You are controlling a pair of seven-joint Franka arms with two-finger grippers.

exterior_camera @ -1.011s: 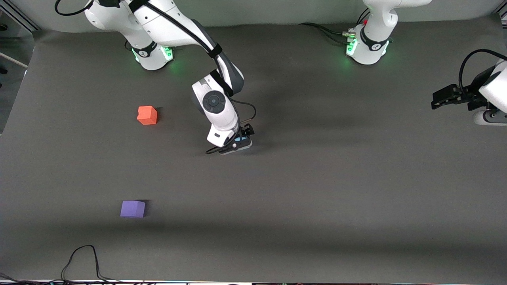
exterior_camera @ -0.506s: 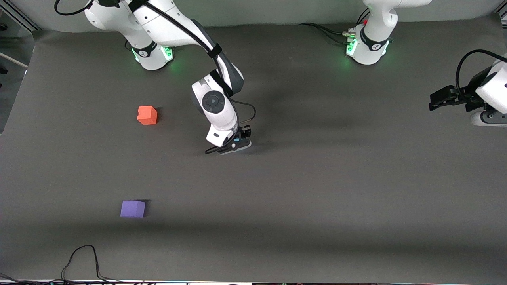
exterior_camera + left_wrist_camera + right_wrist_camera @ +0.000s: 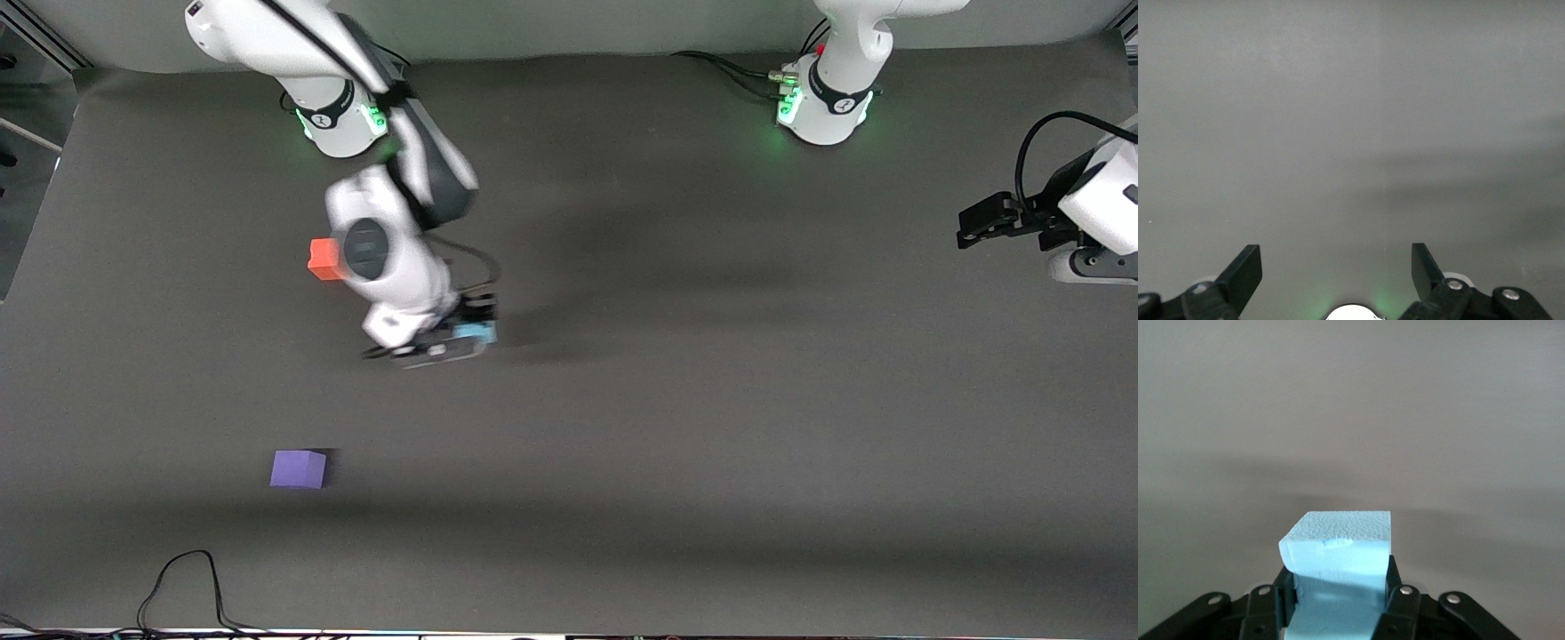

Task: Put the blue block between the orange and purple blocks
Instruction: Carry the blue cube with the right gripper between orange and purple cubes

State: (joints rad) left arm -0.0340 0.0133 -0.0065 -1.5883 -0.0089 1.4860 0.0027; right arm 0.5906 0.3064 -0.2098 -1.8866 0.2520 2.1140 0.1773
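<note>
Clamped on the blue block [image 3: 1338, 567], the right gripper [image 3: 462, 336] hung over the middle of the table [image 3: 711, 400], its arm reaching down from the base at the right arm's end. In the right wrist view the two black fingers [image 3: 1395, 583] pressed the block's sides, and the cube stood clear of the surface with its shadow beneath it. The left gripper [image 3: 1337, 270] waited at the left arm's end of the table, jaws spread wide with nothing between them.

Judged from this, the carry step was in hand: the block had been picked and was on its way to the gap. The orange block [image 3: 324, 259] sat partly hidden by the right arm's wrist, and the purple block [image 3: 298, 468] lay well apart from it, nearer the front camera. The next move seemed to call for bringing the held cube over the bare stretch between those two, roughly on the line joining them, lowering it until it met the mat, then parting the fingers.

As to materials, the table wore a dark grey matte covering, flat and even. All three cubes looked matte and about equal in size. The blue one showed a pebbled, foam-like grain with slightly rounded edges and a small dent on its upper face, so it probably yields a little under the grip.
</note>
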